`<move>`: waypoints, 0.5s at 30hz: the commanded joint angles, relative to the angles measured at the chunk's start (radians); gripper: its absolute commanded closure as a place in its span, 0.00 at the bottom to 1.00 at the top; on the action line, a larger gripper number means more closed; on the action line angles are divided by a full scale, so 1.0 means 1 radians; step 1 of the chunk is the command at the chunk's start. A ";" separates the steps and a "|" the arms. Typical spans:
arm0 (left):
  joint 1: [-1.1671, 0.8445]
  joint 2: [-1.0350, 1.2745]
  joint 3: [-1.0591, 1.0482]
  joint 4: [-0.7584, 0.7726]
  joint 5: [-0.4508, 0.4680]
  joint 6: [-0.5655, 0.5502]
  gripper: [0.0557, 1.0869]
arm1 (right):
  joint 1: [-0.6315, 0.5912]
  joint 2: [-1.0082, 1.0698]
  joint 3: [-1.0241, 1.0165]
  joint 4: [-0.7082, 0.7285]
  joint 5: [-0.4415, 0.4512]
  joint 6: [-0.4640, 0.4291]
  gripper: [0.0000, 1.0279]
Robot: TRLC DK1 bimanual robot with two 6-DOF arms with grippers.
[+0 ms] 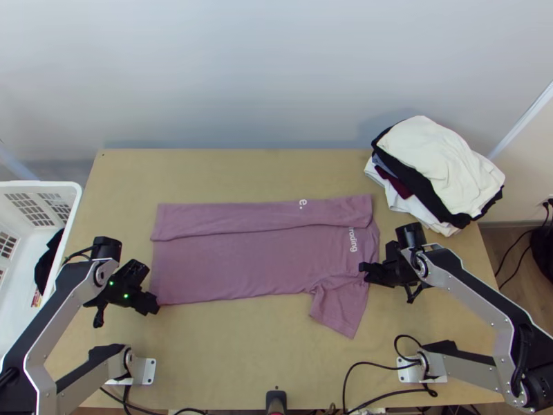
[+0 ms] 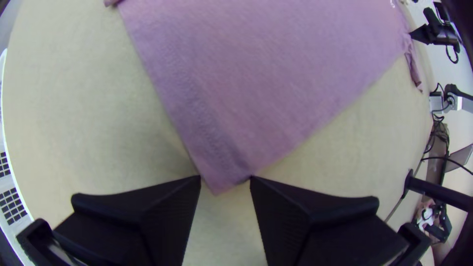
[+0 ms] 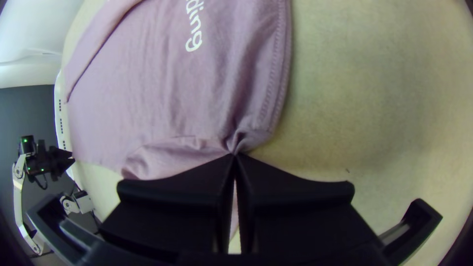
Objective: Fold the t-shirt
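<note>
The mauve t-shirt lies flat across the table, its far long edge folded over in a strip and one sleeve sticking out toward the near edge. My left gripper is at the shirt's near left hem corner; in the left wrist view the left gripper stands open with the corner of the shirt between its fingertips. My right gripper is by the near shoulder; in the right wrist view the right gripper is shut on the shirt, pinching gathered cloth near the sleeve.
A pile of folded clothes stands at the table's far right corner. A white basket with dark cloth inside is at the left. Cables run along the near edge.
</note>
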 commanded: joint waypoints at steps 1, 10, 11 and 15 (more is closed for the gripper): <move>-0.005 0.027 -0.022 0.007 0.020 -0.015 0.50 | 0.002 0.028 -0.061 -0.012 0.010 -0.007 0.97; 0.013 0.018 -0.025 0.027 0.072 0.011 0.96 | -0.028 -0.009 -0.080 -0.016 0.013 -0.047 0.97; 0.030 0.018 -0.024 0.030 0.077 0.023 0.96 | -0.044 -0.018 -0.087 -0.018 0.013 -0.059 0.97; 0.102 0.023 -0.016 0.044 0.078 0.059 0.96 | -0.126 -0.040 -0.105 -0.032 0.013 -0.120 0.97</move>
